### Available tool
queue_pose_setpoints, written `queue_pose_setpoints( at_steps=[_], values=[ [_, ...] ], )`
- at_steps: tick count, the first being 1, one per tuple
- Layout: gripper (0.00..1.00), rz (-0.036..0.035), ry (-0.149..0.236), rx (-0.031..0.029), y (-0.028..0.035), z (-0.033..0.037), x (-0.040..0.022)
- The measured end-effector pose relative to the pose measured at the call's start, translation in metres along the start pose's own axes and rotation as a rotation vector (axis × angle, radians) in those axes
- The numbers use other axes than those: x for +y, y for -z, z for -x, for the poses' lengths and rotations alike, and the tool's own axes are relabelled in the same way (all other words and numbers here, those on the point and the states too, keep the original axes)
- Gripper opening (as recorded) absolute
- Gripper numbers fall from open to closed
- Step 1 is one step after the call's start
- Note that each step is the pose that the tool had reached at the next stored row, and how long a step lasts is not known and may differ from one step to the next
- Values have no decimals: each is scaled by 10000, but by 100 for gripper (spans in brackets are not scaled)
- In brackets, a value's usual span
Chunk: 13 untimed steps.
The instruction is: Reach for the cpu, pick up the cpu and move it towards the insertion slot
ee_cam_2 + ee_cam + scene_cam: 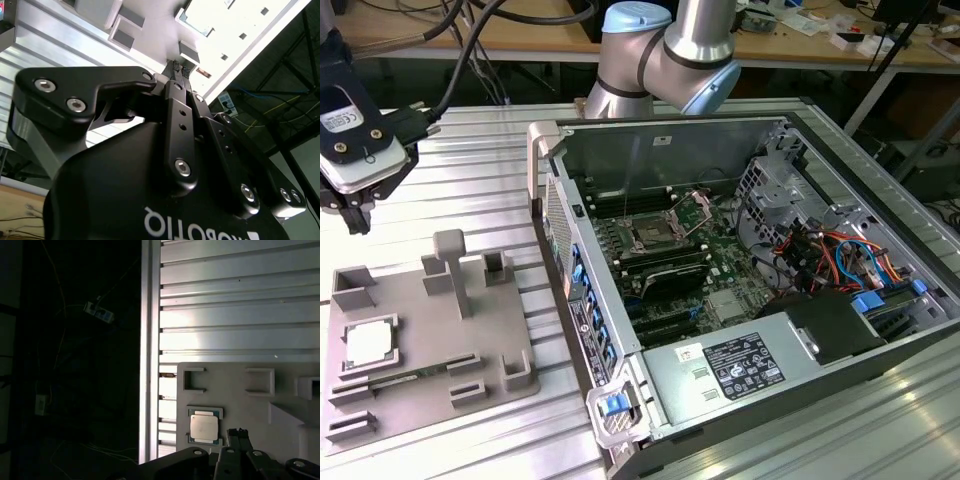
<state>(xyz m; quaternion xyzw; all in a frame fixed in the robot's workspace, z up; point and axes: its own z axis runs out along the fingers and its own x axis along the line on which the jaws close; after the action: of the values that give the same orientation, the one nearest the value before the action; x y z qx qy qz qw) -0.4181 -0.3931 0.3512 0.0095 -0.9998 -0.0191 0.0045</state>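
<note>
At the exterior view's left, my gripper (357,215) hangs over the grey plastic tray (510,335), its fingers pressed together on nothing. The cpu (369,345) lies flat in a recess of the tray, below my fingertips and apart from them. Further right, the open computer case (660,150) holds the green motherboard (720,262). The insertion slot (648,237) is on that motherboard, well apart from the cpu.

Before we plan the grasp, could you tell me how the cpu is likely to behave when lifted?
The cpu looks thin, flat and rigid, so probably stiff and light. Its smooth metal top may be slippery. Lying flat in the grey tray, it shouldn't roll.
</note>
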Motion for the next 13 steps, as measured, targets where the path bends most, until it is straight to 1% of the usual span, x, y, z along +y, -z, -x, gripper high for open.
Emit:
queue_pose_setpoints(
  at_steps=[4,9,13],
  values=[
    [11,0,0,-1,-1,-16,0],
    [11,0,0,0,-4,-67,-3],
    [11,0,1,0,-6,-91,-8]
  ],
)
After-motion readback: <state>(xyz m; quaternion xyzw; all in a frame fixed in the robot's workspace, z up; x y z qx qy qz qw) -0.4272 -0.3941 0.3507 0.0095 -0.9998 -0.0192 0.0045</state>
